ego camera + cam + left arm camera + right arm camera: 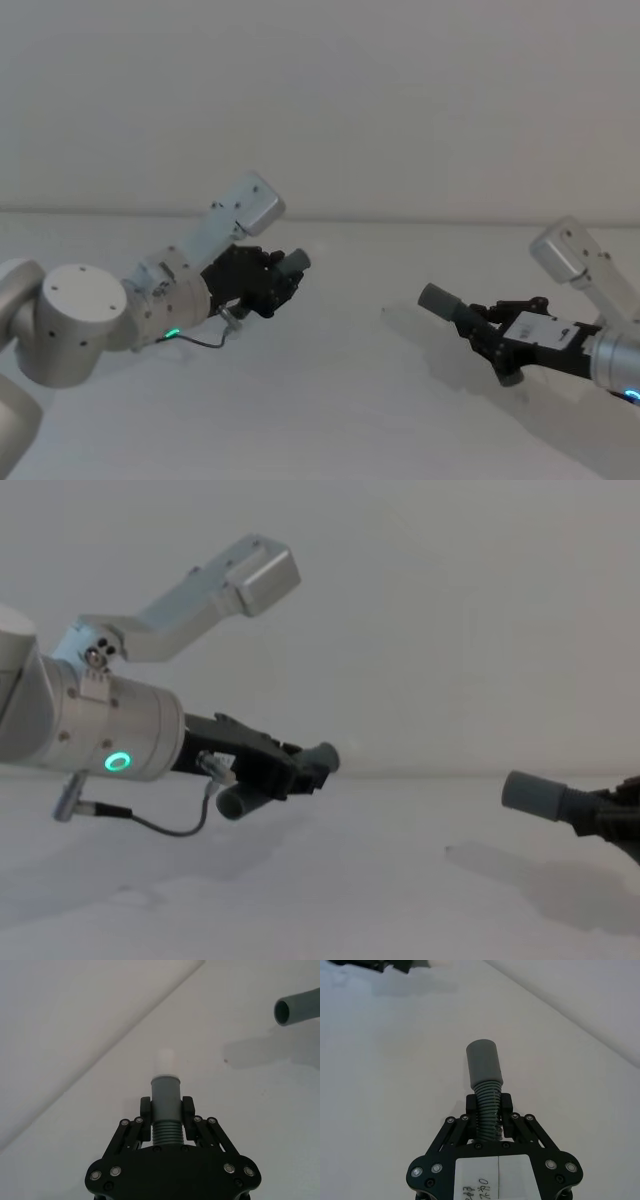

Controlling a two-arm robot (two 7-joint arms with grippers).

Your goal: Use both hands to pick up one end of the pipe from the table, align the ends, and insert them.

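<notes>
Two hose pieces are hanging in the air right now, one per gripper, both clear of the white table (330, 410) and throwing soft shadows on it. The left gripper (283, 275) is sitting left of centre in the head view, with its fingers (145, 1110) pinching the smooth cuff of the left hose piece (165, 1092) from both sides, just ahead of the ribs; that cuff is ending in the narrower whitish tip (165, 1061), which is pointing away from the wrist and over toward the robot's right; in the chest view the back end of this piece is poking out underneath the gripper.

The right gripper (470, 322) is hovering lower on the right side, clamping down on the ribs of the right hose piece (487, 1102) from both sides; its wide grey sleeve (483, 1065) is sticking out in front and aiming toward the robot's left.

So the two ends are roughly facing each other but sitting well apart, with bare table showing between them; in the chest view the sleeve is riding a bit lower than the tipped cuff, and from the left wrist its open mouth is showing off to one side of where the tip is pointing.

Small stuff: a green ring (119, 762) is glowing on the left arm, and a thin cable (170, 828) is drooping under it.
</notes>
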